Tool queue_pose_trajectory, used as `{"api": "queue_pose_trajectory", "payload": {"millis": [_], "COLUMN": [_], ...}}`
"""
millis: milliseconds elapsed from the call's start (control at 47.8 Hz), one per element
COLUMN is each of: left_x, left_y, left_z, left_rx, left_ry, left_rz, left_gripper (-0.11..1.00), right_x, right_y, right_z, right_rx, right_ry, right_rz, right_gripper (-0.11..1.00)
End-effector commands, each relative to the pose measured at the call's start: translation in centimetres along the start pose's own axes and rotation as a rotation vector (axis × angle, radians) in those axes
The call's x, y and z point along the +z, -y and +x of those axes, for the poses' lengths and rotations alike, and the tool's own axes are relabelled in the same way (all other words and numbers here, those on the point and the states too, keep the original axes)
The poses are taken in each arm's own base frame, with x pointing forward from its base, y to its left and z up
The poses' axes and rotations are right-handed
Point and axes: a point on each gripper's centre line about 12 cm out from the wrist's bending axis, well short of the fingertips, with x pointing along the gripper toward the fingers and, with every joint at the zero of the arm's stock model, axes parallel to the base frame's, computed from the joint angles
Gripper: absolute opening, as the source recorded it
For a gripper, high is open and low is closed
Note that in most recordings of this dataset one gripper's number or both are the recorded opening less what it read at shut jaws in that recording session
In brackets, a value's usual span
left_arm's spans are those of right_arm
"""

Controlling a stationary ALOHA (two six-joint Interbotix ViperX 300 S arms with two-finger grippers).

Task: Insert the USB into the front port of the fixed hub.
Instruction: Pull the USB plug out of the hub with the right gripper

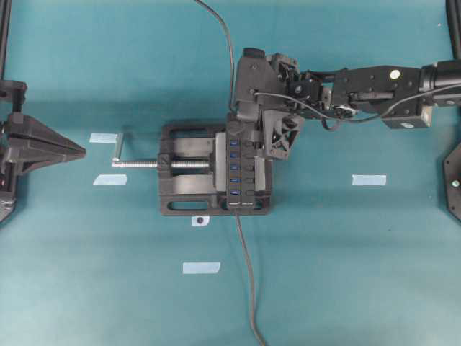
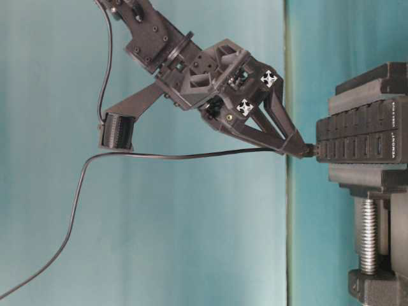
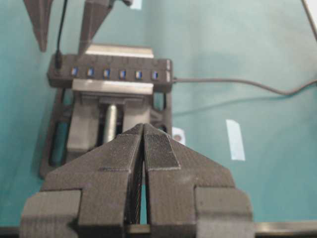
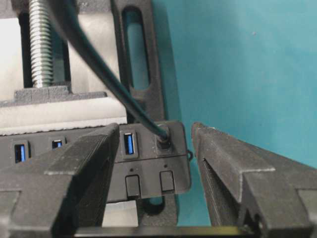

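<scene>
Plug: the USB [image 4: 163, 141] sat in the end slot of the fixed hub [image 4: 148, 168], the slot farthest from the hub's own lead [image 1: 245, 281]; its thin black cable [image 4: 94, 59] ran up and away from it.
Hub: the long black strip lay clamped across the vise [image 1: 184, 169], its row of blue slots facing up in the overhead view, a row of buttons beside them.
Right pincer [image 4: 153, 163]: stood open, one finger [image 4: 64, 168] on each side of the plugged end of the hub, the seated plug in the gap between them; it held nothing. In the table-level view its tips were right at the plug, and contact could not be told.
Left pincer [image 3: 143, 148]: fingers pressed together with nothing between them, well apart from the vise, at the left edge of the overhead view.
Vise: black body with a silver screw [image 1: 140, 163] and handle pointing toward the left arm.
Bench [image 1: 346, 274]: teal surface with several pale tape strips [image 1: 369, 180] around the vise.
</scene>
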Motion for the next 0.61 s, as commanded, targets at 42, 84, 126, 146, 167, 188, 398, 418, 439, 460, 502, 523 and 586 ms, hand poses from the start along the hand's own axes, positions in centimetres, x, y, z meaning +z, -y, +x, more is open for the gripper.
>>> {"api": "queue_pose_trajectory", "payload": {"millis": [42, 84, 126, 146, 167, 188, 398, 418, 439, 460, 502, 523, 586], "left_x": [0.43, 0.47, 0.45, 0.45, 0.47, 0.47, 0.53, 0.53, 0.51, 0.53, 0.55, 0.48, 0.46], "left_y": [0.0, 0.01, 0.01, 0.0, 0.01, 0.0, 0.01, 0.01, 0.01, 0.01, 0.01, 0.0, 0.0], "left_z": [0.0, -0.03, -0.03, -0.03, -0.03, -0.03, -0.13, -0.13, -0.13, -0.13, -0.16, -0.14, -0.19], "left_rx": [0.001, 0.0, 0.0, 0.001, 0.0, 0.001, 0.0, 0.0, 0.0, 0.0, 0.0, 0.0, 0.0], "left_ry": [0.011, 0.014, 0.012, 0.012, 0.014, 0.014, 0.018, 0.018, 0.017, 0.018, 0.02, 0.018, 0.02], "left_rz": [0.001, -0.001, -0.001, 0.001, -0.001, 0.001, -0.001, -0.002, -0.002, -0.001, -0.002, -0.001, -0.001], "left_gripper": [0.0, 0.0, 0.0, 0.0, 0.0, 0.0, 0.0, 0.0, 0.0, 0.0, 0.0, 0.0, 0.0], "right_x": [0.91, 0.92, 0.97, 0.97, 0.92, 0.99, 1.17, 1.15, 1.21, 1.28, 1.21, 1.19, 1.19], "right_y": [0.11, 0.18, 0.19, 0.19, 0.18, 0.19, 0.21, 0.21, 0.22, 0.16, 0.22, 0.22, 0.21], "right_z": [-0.52, -0.52, -0.53, -0.53, -0.52, -0.53, -0.69, -0.69, -0.7, -0.71, -0.7, -0.7, -0.7], "right_rx": [-0.003, -0.005, -0.005, -0.005, -0.005, -0.005, -0.006, -0.006, -0.006, -0.005, -0.006, -0.006, -0.005], "right_ry": [0.03, 0.032, 0.032, 0.032, 0.032, 0.033, 0.039, 0.038, 0.039, 0.041, 0.039, 0.038, 0.038], "right_rz": [0.002, 0.001, 0.003, 0.003, 0.003, 0.003, 0.004, 0.003, 0.003, 0.002, 0.004, 0.004, 0.006], "right_gripper": [0.56, 0.54, 0.5, 0.48, 0.46, 0.44, 0.15, 0.13, 0.1, 0.09, 0.06, 0.05, 0.03]}}
